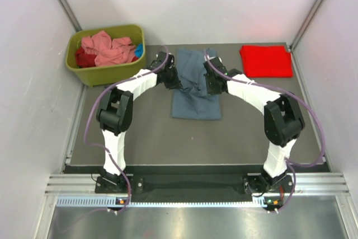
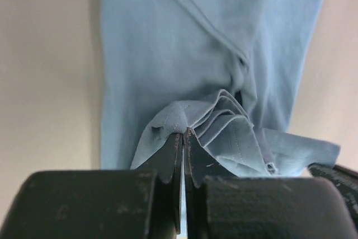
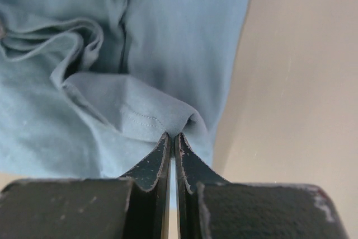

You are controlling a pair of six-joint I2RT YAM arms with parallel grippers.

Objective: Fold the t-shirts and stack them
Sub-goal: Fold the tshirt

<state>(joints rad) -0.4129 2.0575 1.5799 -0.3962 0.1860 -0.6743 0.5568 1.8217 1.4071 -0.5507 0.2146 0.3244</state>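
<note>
While left end effector (image 2: 183,133) and right end effector (image 3: 172,136) clench its bunched edges, a creased blue-grey t-shirt (image 1: 196,104).

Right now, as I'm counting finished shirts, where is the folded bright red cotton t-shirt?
The folded bright red cotton t-shirt lies at the far right corner of the table in the top view, apart from the slate blue-grey t-shirt to its left.

The dark grey table (image 1: 168,138) carries three things. A blue-grey tee (image 1: 193,90) lies in the middle toward the far edge, its near part flat and its far part rumpled. A red tee (image 1: 266,61) lies folded flat at the far right corner. An olive-green bin (image 1: 106,74) stands at the far left corner.
</note>
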